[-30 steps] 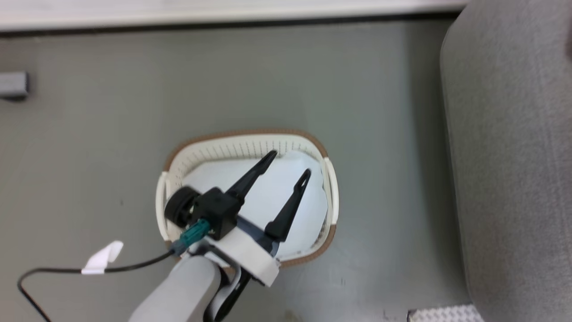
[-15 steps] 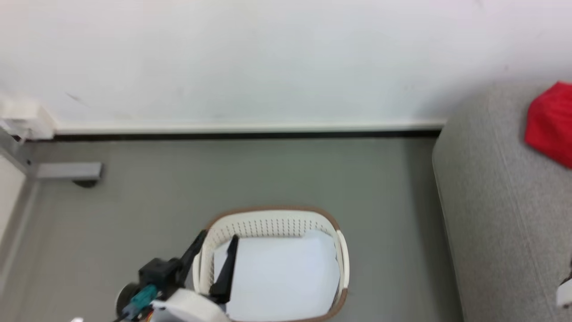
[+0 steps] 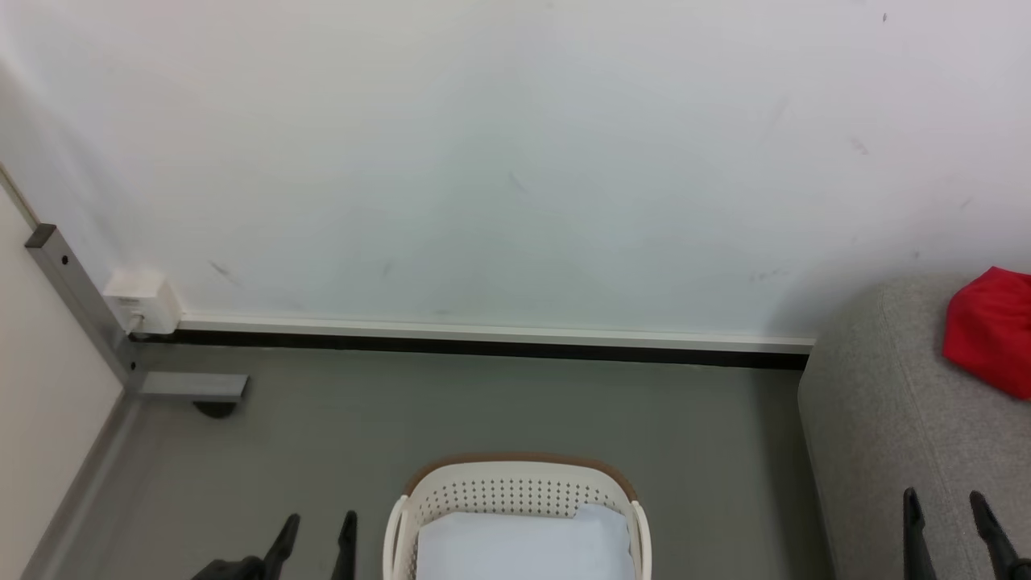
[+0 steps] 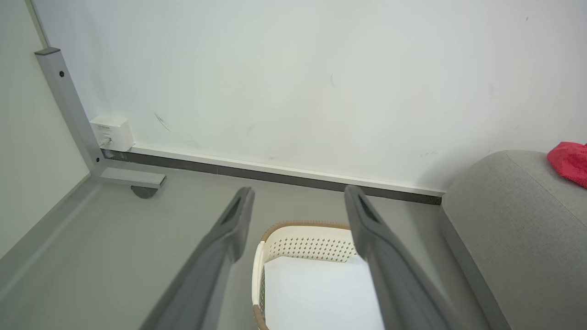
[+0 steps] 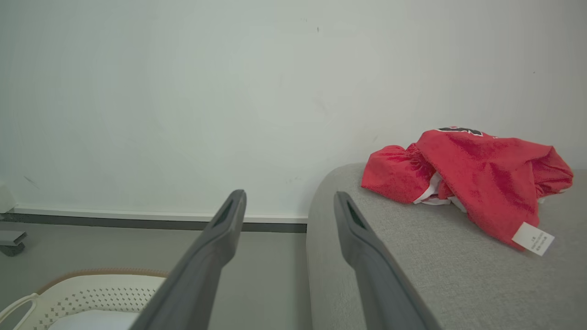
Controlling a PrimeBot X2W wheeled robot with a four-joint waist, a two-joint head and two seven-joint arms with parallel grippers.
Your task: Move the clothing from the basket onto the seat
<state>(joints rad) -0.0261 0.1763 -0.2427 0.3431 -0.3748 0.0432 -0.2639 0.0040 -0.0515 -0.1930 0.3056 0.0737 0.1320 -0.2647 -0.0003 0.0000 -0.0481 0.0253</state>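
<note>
The red clothing lies bunched on the grey seat, a white tag hanging from it; it also peeks in at the right edge as clothing and clothing. The cream basket stands on the floor left of the seat, with a flat white sheet on its bottom. My left gripper is open, low and just left of the basket. Over the seat's front part my right gripper is open too. Both hold nothing.
A white wall with a dark skirting strip runs behind the basket. At the far left stands a grey metal frame leg with a foot and a white socket box. Grey floor lies between wall and basket.
The head view has tilted up, so basket and seat slid down the picture. My left gripper has drawn back out of the basket to its left. The right gripper's fingertips have come into view.
</note>
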